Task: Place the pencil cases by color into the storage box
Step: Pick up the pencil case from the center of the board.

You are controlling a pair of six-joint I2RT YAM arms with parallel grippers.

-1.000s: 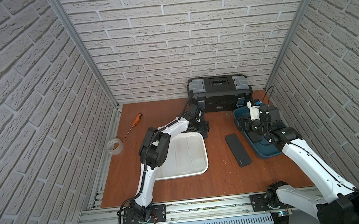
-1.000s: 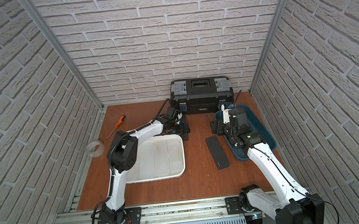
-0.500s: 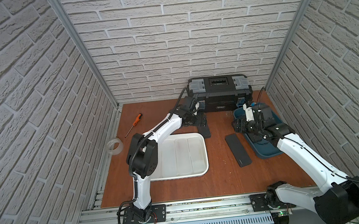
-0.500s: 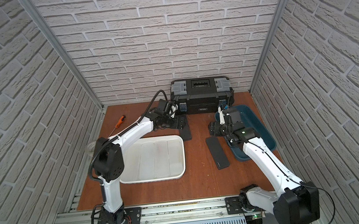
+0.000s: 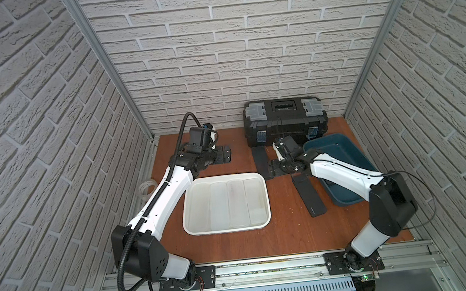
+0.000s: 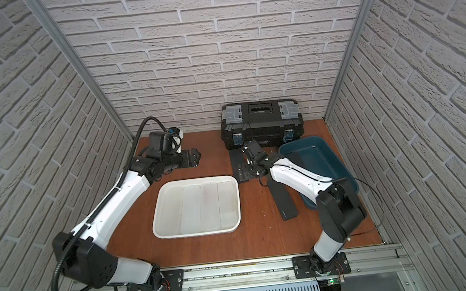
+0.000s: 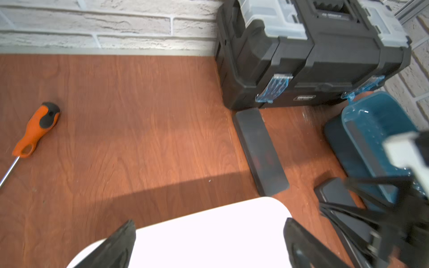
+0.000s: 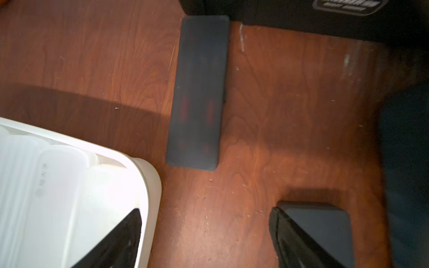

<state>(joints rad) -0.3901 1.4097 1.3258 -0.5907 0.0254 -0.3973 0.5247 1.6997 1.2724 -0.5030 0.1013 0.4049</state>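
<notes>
**Two black cases out, in a crowded corner**

The main risk is a collision. The far black pencil case (image 5: pixel 260 158) lies with one end against the black toolbox (image 5: pixel 284 122) and the other just beside the white tray (image 5: pixel 229 176). A careless descent could catch the tray rim or skid the flat case away. A sorting error is also possible. The tray already holds four frosted white pencil cases (image 5: pixel 220 204), so I judge black belongs in the teal bin (image 5: pixel 343 151), which shows no case where visible. The near black pencil case (image 5: pixel 311 200) lies beside that bin, partly under the right forearm, and could be nudged.

The right arm reaches across the bin's corner. The right gripper (image 8: pixel 206 211) is low near the far case, jaws apart and empty. One finger is over the tray corner and the other over the near case's end. The left arm stretches toward the back. The left gripper (image 7: pixel 210 221) is raised, spread wide and empty.
</notes>
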